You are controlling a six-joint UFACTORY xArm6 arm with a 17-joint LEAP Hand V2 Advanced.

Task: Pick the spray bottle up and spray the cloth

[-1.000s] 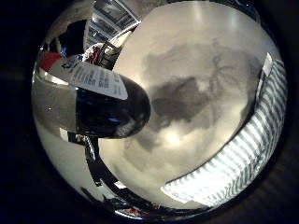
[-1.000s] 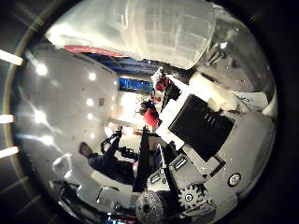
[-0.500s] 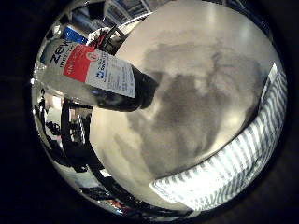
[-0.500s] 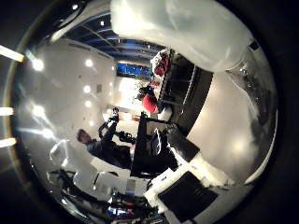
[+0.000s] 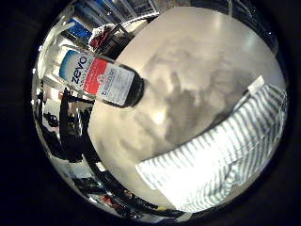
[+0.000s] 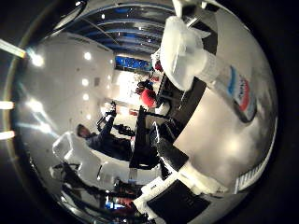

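The spray bottle [image 5: 99,80] is clear with a red, white and blue label. In the little finger side palm view it rests on the pale table [image 5: 193,56], near the table's edge. A white and grey striped cloth [image 5: 218,155] lies on the table, a short way from the bottle. The thumb side palm view shows the bottle's white trigger head [image 6: 185,49] and label, away from the palm. Part of my right hand [image 6: 182,185] shows there as straight white and black fingers, away from the bottle, holding nothing.
The table's edge [image 5: 105,141] runs just beside the bottle, with chairs and clutter beyond it. The thumb side palm view looks out into a room with ceiling lights and dark desks [image 6: 149,140], far from the table.
The bottle was close against the palm and filled much of the views. Now it is farther off and seen whole. More of the striped cloth has come into view.
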